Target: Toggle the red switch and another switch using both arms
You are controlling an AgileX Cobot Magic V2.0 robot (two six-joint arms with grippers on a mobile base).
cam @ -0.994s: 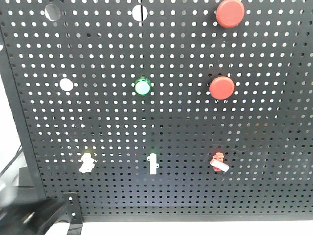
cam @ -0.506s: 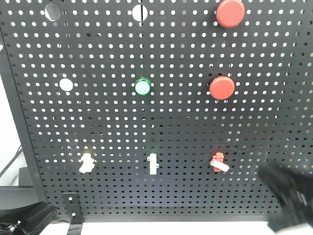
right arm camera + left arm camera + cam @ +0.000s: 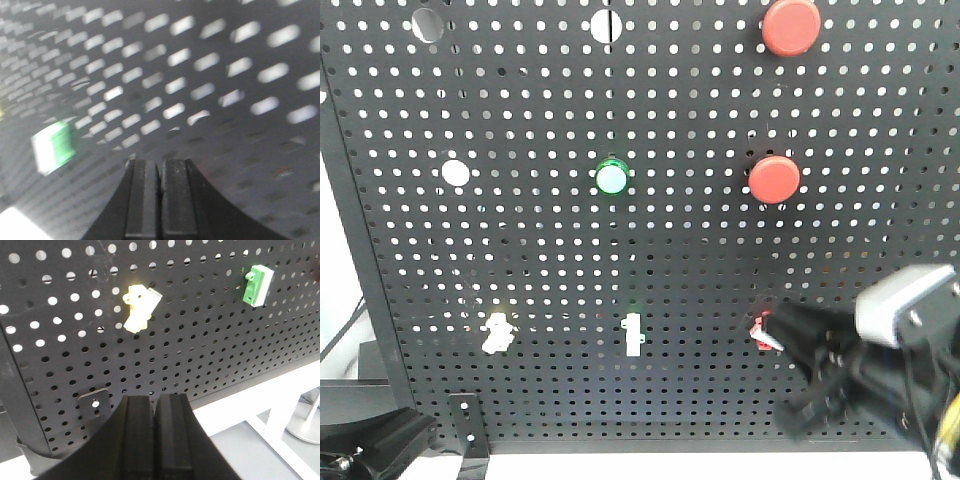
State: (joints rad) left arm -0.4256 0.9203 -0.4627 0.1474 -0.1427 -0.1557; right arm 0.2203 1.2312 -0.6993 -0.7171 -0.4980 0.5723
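Right gripper [image 3: 160,167], jaws closed, tip seemingly touching red switch [image 3: 759,330]; view blurred.

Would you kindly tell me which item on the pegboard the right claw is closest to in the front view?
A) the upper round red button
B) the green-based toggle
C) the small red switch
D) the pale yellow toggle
C: in the front view the right claw has its tip directly beside the red switch in the bottom row.
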